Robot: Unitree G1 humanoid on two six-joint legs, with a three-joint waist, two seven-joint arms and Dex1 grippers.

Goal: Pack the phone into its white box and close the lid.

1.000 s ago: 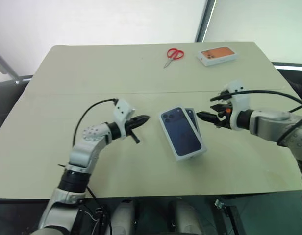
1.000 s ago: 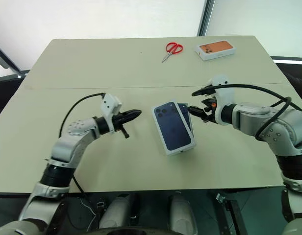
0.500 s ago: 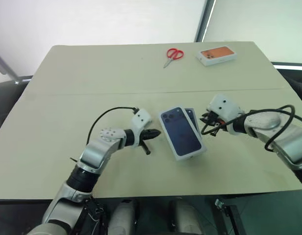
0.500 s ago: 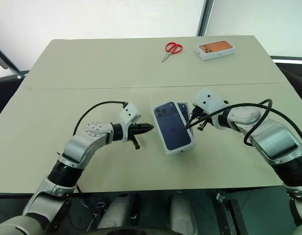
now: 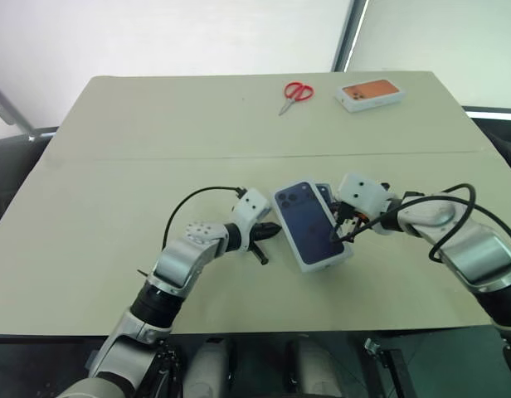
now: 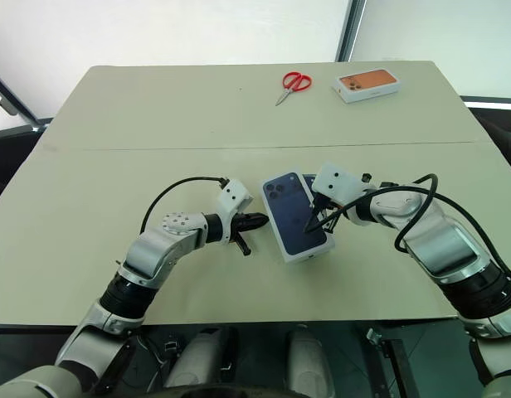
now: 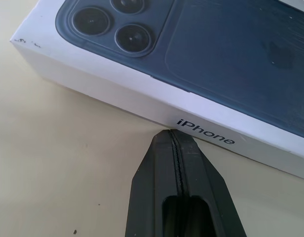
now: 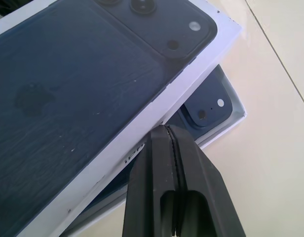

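The lid, white with a dark blue phone picture facing up, lies askew on top of the white box at the middle of the table. The dark blue phone lies in the box, and one corner with its camera cluster peeks out from under the lid's far right edge. My left gripper is shut, its tips against the lid's left long side. My right gripper is shut too, with its tips at the lid's right long side, above the uncovered part of the box.
Red-handled scissors lie at the far side of the table. A white box with an orange phone picture sits to their right. A seam runs across the tabletop behind the arms.
My left gripper slid right up to the lid's left side. My right gripper rolled, shut its fingers and moved left and down to the lid's right side. The lid has hardly shifted.
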